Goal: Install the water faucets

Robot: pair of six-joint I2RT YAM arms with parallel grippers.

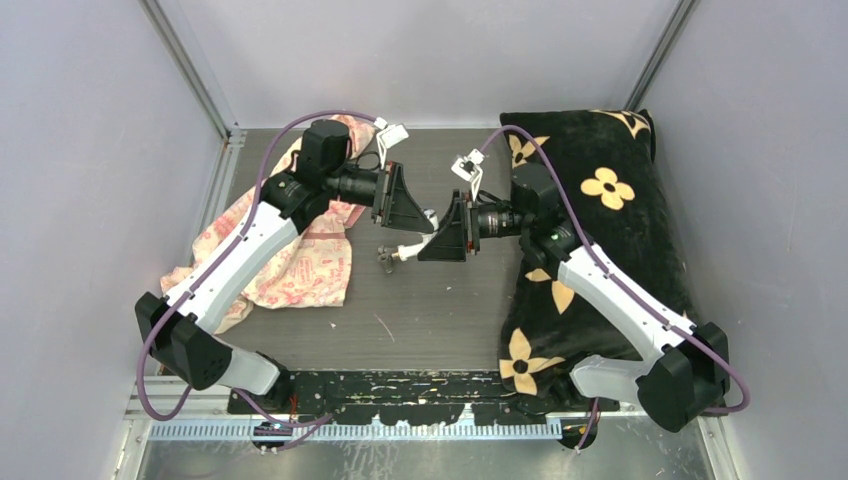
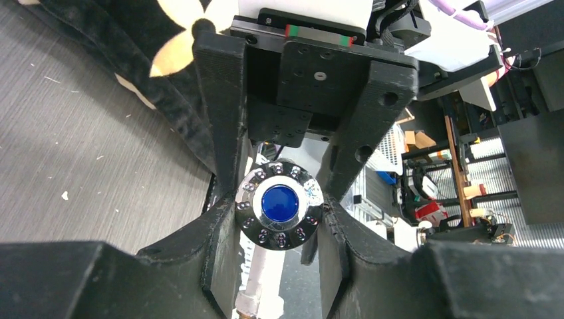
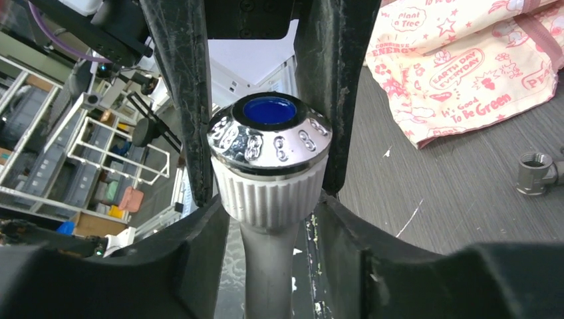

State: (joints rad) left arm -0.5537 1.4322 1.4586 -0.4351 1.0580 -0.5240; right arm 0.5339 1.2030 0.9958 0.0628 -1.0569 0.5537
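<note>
The installation is standing at an early stage. The white plastic T-shaped tap with a chrome knob and blue centre is hanging in the air between the two arms, above the middle of the dark grey counter. It is not yet meeting any mating part.

The left arm's fingers are pressing in on the chrome rim of the knob from both sides. The right arm's fingers are at the ribbed white collar just under that rim, so both pairs are close about the same tap. Which pair is carrying the weight cannot be told.

The small dark grey metal fitting is lying on the counter, touched by neither arm and not joined to the tap. Judging from this, bringing the tap and fitting together and seating them is all still remaining.

As for containers, a pink-printed cloth bag is lying crumpled and fairly flat at the left of the counter, with its contents hidden. A black plush piece with cream flowers is covering the right side. Whether it is a bag or a cushion cannot be told, and nothing is showing inside it.
</note>
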